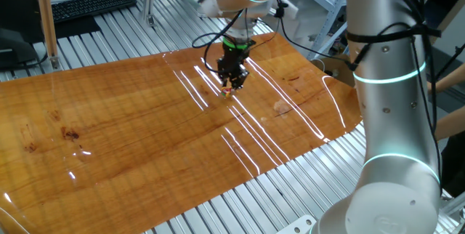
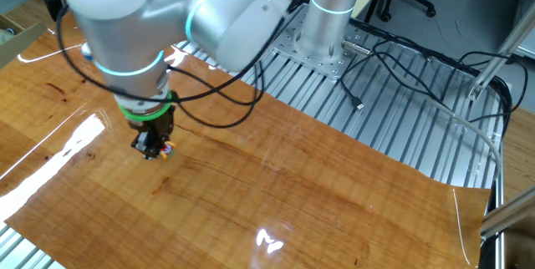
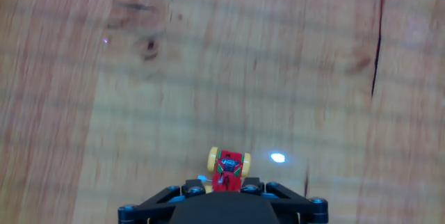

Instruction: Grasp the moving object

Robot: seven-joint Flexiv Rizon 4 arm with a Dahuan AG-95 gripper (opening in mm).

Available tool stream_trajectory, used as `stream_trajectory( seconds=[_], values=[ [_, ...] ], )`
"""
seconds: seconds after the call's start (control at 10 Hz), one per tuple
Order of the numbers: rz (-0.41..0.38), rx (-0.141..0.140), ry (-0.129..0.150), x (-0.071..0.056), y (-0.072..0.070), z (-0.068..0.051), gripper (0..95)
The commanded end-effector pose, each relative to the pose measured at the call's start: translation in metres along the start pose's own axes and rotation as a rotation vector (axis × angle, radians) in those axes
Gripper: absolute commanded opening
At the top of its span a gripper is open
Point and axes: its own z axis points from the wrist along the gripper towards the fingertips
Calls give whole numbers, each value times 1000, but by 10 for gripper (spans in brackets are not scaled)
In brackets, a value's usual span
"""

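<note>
The moving object (image 3: 228, 163) is a tiny red and yellow toy with a bit of green. In the hand view it sits at the bottom centre, squeezed between my black fingers. My gripper (image 3: 227, 182) is shut on it, touching it on both sides. One fixed view shows the gripper (image 1: 233, 83) pointing straight down at the far middle of the wooden board (image 1: 131, 132), with the toy (image 1: 229, 90) as a speck of colour at its tips. In the other fixed view the gripper (image 2: 153, 148) is low over the board, and the toy (image 2: 168, 146) peeks out beside its tip.
The board lies on a ribbed aluminium table (image 1: 240, 205). My arm's grey base column (image 1: 396, 118) stands at the right. A keyboard (image 1: 91, 5) and a wooden post (image 1: 45, 16) are at the far left. Loose cables (image 2: 401, 68) run over the metal behind the board.
</note>
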Motion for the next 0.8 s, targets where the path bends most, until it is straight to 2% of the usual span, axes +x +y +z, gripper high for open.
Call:
stream_trajectory(
  seconds=[0.1,0.3,0.4,0.5,0.6,0.8],
  values=[
    [-125,6,6,13,2,-9,0],
    [-256,8,-7,29,5,-20,0],
    [-288,7,-11,32,5,-22,0],
    [-426,11,-29,41,5,-29,0],
    [-526,20,-33,47,5,-34,0],
    [-659,19,-27,57,3,-41,0]
  ],
)
